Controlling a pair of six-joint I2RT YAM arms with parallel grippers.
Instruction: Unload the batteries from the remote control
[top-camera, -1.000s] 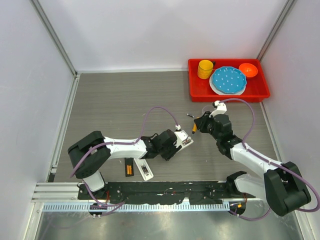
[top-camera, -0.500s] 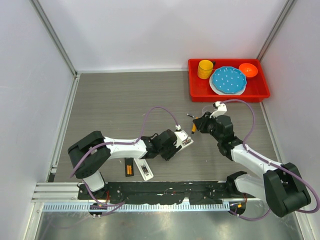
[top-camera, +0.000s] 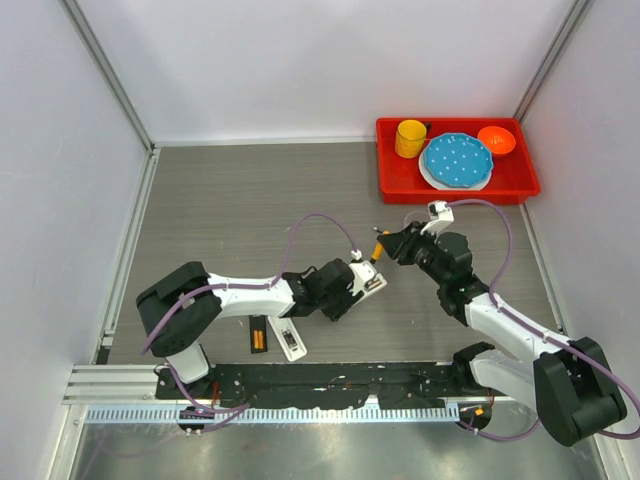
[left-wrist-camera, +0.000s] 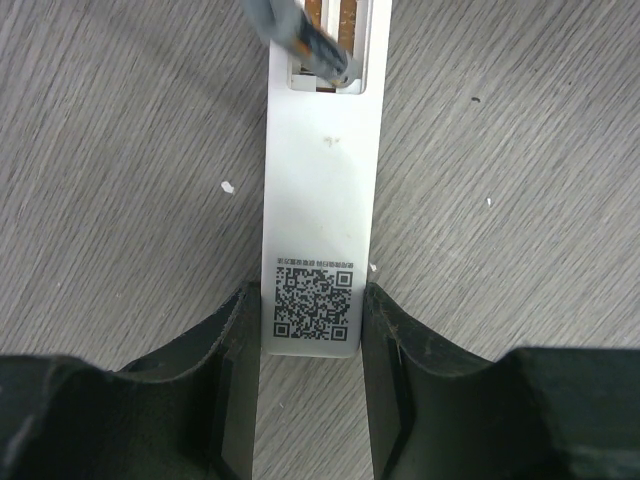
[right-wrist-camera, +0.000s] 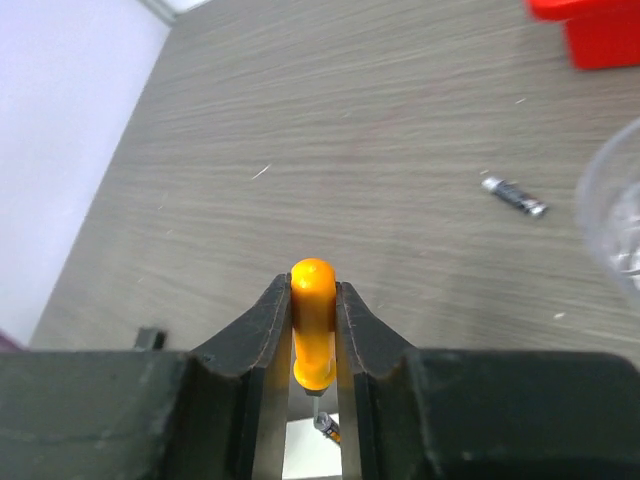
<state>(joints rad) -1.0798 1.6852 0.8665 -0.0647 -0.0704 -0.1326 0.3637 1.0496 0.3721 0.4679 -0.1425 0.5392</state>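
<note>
My left gripper (top-camera: 360, 286) (left-wrist-camera: 312, 300) is shut on the QR-code end of a white remote control (top-camera: 368, 281) (left-wrist-camera: 320, 200) lying flat on the table. Its open compartment holds orange batteries (left-wrist-camera: 342, 18), and one grey-and-orange battery (left-wrist-camera: 300, 35) (right-wrist-camera: 327, 428) is tilted up out of it. My right gripper (top-camera: 386, 246) (right-wrist-camera: 314, 292) is shut on an orange-handled screwdriver (top-camera: 376, 250) (right-wrist-camera: 313, 335), whose tip points down at that raised battery. A silvery-grey battery (right-wrist-camera: 513, 195) (top-camera: 379, 231) lies loose on the table beyond.
A red tray (top-camera: 390, 175) at the back right holds a yellow cup (top-camera: 410, 138), a blue plate (top-camera: 457, 160) and an orange bowl (top-camera: 496, 140). A black remote (top-camera: 258, 333) with orange cells and a second white remote (top-camera: 288, 340) lie near the front rail.
My right gripper has shifted a little left and away with the screwdriver, nearer the remote's open end. The left gripper and remote have stayed put.
</note>
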